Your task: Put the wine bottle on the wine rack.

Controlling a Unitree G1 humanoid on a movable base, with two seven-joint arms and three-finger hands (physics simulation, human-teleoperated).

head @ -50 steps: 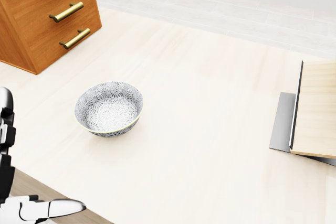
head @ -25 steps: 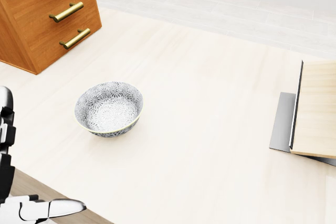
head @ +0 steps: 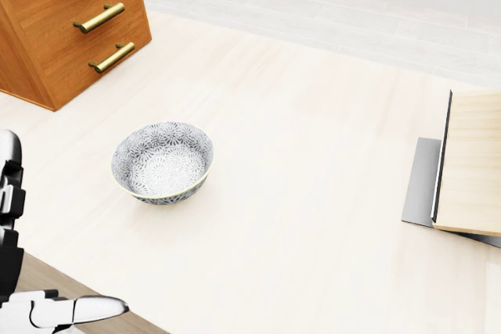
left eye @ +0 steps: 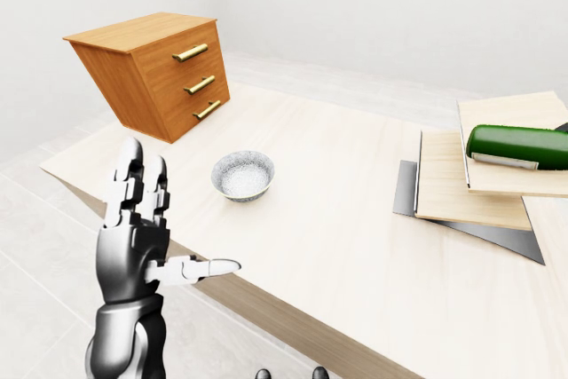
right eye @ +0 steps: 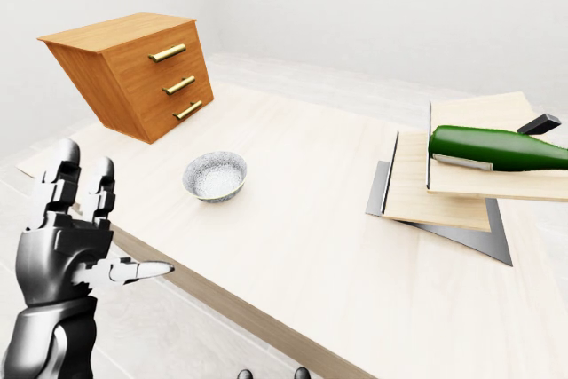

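In the left-eye view we see our left hand (left eye: 142, 237) raised at the lower left, fingers spread wide and holding nothing, beside the pale bench (left eye: 337, 219). The green wine bottle (left eye: 519, 146) lies on its side on the stepped wooden wine rack (left eye: 470, 188) at the right.

In the head view, a patterned bowl (head: 163, 162) sits near a wooden drawer chest (head: 63, 21).

In the right-eye view, our right hand does not show.

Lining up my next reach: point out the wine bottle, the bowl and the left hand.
wine bottle (right eye: 484, 148), right-eye view, middle of the green body.
bowl (head: 162, 163), head view, patterned inside.
left hand (left eye: 133, 241), left-eye view, on the palm, fingers open.
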